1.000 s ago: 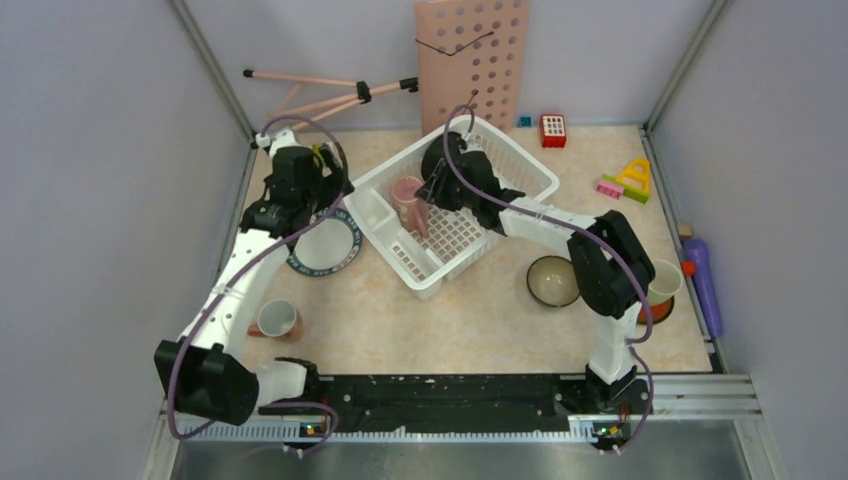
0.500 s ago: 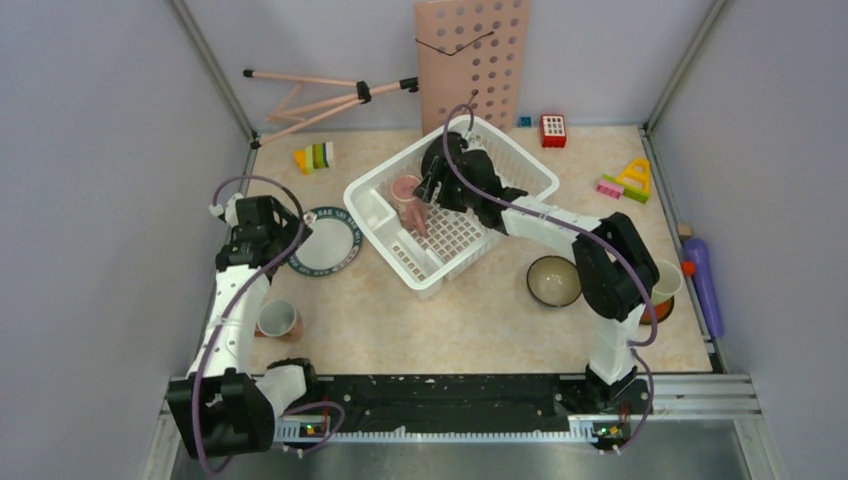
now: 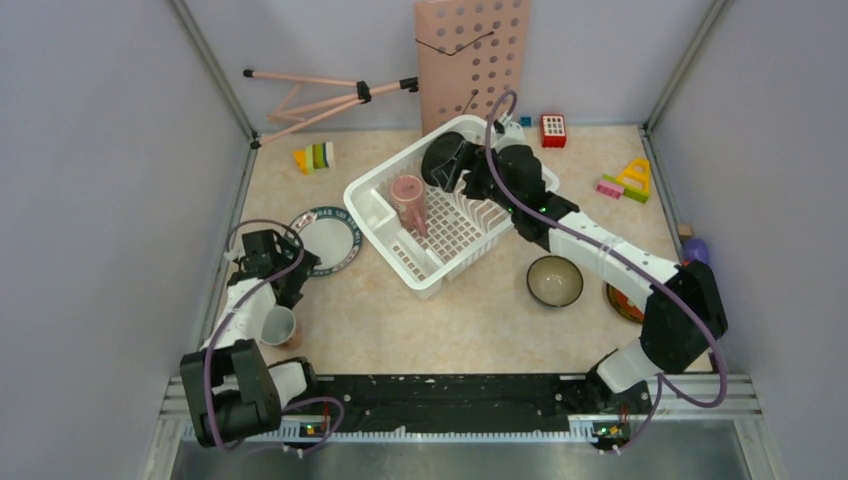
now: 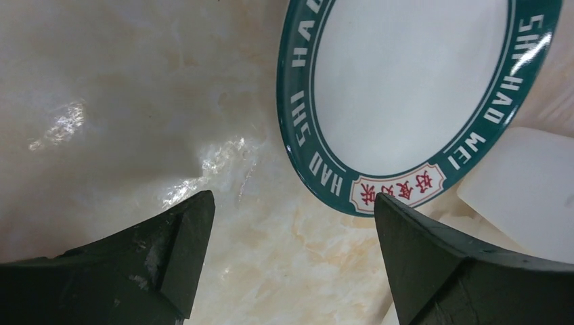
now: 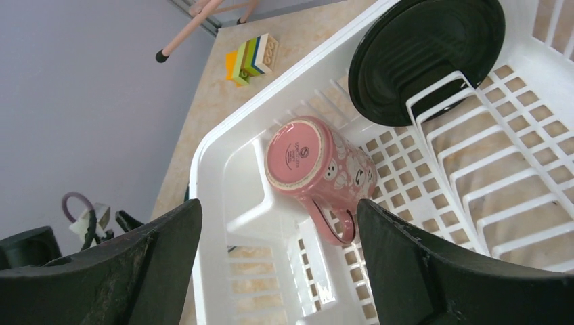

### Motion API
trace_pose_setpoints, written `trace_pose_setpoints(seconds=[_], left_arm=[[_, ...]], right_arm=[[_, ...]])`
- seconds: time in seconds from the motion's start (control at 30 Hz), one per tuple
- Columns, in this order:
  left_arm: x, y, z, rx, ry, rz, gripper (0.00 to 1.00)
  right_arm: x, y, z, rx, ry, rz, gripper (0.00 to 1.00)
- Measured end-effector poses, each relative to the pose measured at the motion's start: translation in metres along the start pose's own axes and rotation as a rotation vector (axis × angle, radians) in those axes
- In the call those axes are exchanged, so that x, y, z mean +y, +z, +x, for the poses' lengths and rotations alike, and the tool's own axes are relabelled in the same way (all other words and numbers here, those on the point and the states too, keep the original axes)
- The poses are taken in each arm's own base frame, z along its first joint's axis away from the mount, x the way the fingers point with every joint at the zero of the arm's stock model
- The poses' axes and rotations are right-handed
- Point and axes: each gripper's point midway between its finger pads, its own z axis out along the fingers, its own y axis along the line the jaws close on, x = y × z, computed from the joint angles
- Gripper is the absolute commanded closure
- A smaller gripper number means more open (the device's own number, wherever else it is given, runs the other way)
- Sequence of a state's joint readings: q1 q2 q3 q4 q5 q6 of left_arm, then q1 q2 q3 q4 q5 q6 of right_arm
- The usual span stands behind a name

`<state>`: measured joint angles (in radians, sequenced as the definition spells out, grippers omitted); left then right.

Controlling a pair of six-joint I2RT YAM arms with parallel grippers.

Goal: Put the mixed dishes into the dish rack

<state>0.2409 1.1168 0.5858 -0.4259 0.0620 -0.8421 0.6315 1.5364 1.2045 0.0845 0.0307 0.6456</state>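
Note:
The white dish rack [image 3: 392, 255] sits mid-table. In it a pink cup [image 3: 408, 190] stands upside down and a black plate [image 3: 441, 158] stands upright in the dividers. My right gripper [image 3: 470, 180] hovers open over the rack, just right of the black plate, with nothing between its fingers. Its wrist view shows the pink cup [image 5: 318, 159], the black plate [image 5: 426, 54] and the rack wall [image 5: 216, 176] beyond the gripper [image 5: 277, 264]. My left gripper [image 3: 285, 263] is open and empty at the near-left edge of the teal-rimmed plate [image 3: 328, 238], whose rim [image 4: 318, 169] lies just beyond the gripper [image 4: 291, 257].
A pink cup [image 3: 277, 322] stands near the left arm. An olive-lined bowl [image 3: 553, 280] and an orange plate [image 3: 625, 300] lie right of the rack. Toy blocks [image 3: 315, 157], [image 3: 552, 130], [image 3: 628, 180], a pink perforated board [image 3: 470, 55] and a tripod [image 3: 320, 95] sit at the back.
The right gripper has opened and drawn back to the right, leaving the black plate standing in the dividers. The left arm has come down to the near-left edge of the teal-rimmed plate.

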Motion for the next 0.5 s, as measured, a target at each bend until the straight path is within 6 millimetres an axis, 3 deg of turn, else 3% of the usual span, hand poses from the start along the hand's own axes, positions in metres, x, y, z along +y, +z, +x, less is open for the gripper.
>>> trace_pose_setpoints(seconds=[0.2, 0.5], left_arm=[[0.005, 0.018, 0.009, 0.039, -0.064, 0.006, 0.16], [-0.013, 0.035, -0.005, -0.011, -0.165, 0.087, 0.27]], right_arm=[[-0.010, -0.024, -0.010, -0.041, -0.012, 0.013, 0.19], [-0.019, -0.039, -0.021, -0.090, -0.017, 0.032, 0.22]])
